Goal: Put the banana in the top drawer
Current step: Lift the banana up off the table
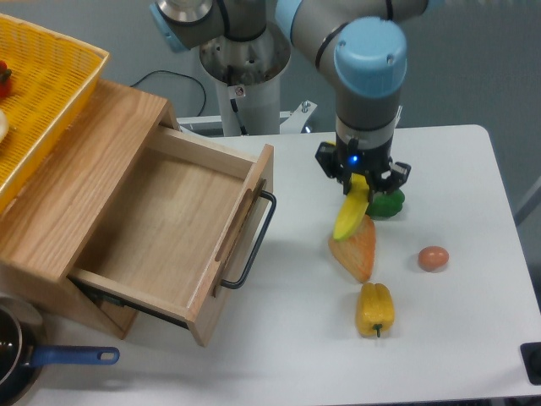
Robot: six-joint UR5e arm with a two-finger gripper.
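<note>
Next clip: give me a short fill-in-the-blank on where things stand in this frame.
1. The gripper has its jaws shut on the ____.
2. The top drawer stands ____ and holds nothing.
3. The brown egg lies on the table, to the ____ of the orange piece in the image.

Missing: banana; open; right

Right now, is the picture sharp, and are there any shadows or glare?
In the fixed camera view, light is soft and even; the banana in the gripper looks sharp, with no motion blur. Faint shadows lie under the drawer and pepper. The arm's metal base shows mild glare.
</note>
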